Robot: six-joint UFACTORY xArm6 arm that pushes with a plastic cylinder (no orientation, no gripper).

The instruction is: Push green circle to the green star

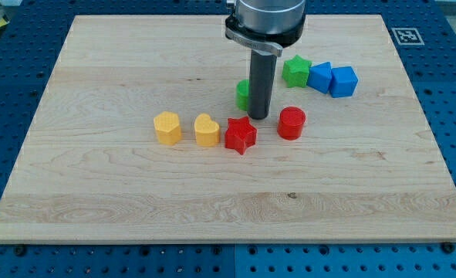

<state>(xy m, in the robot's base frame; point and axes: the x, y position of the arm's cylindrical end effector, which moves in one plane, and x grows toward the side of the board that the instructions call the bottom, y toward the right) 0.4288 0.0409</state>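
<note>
You see my tip, a bare rod with no jaws to open or close, standing just right of the half-hidden green circle, between it and the green star up-right, so I must circle round.

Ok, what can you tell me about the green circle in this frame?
The green circle is a small plain green block, plastic-looking, flat on the wooden board. Only its left part shows; the dark rod hides the rest. My tip is just to its right and below. The green star lies apart, up-right.
</note>
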